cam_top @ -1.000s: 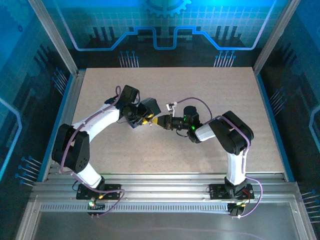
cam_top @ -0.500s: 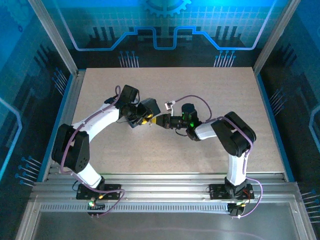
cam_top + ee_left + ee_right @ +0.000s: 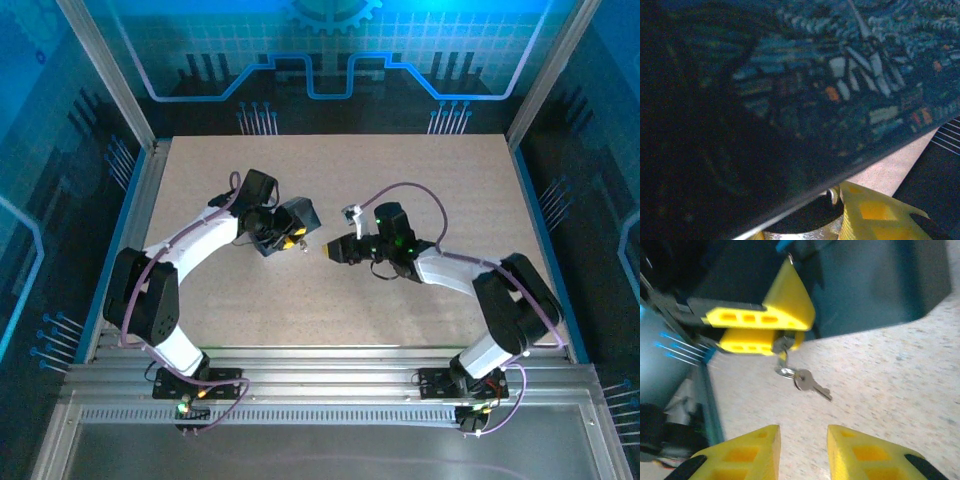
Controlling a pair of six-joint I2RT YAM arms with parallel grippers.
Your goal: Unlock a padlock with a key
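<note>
The metal rail along the front edge of the speckled counter point(image 3: 450, 180) carries both arms, which bend in toward the counter's middle. The left arm point(image 3: 190, 245) reaches in from the left and the right arm point(image 3: 470, 275) from the right. A dark blue box point(image 3: 875, 285) with a swirly print sits just beside the left tool point(image 3: 790, 332), looming behind it in the right wrist view. The left tool's yellow fingers are closed on the padlock point(image 3: 782, 345), a small silver piece mostly hidden between them. The right tool point(image 3: 802, 440) faces it from nearby, its fingers apart with nothing between them. A small ring point(image 3: 786, 372) hangs from the padlock, and the key point(image 3: 812, 384) dangles from it above the counter.
</note>
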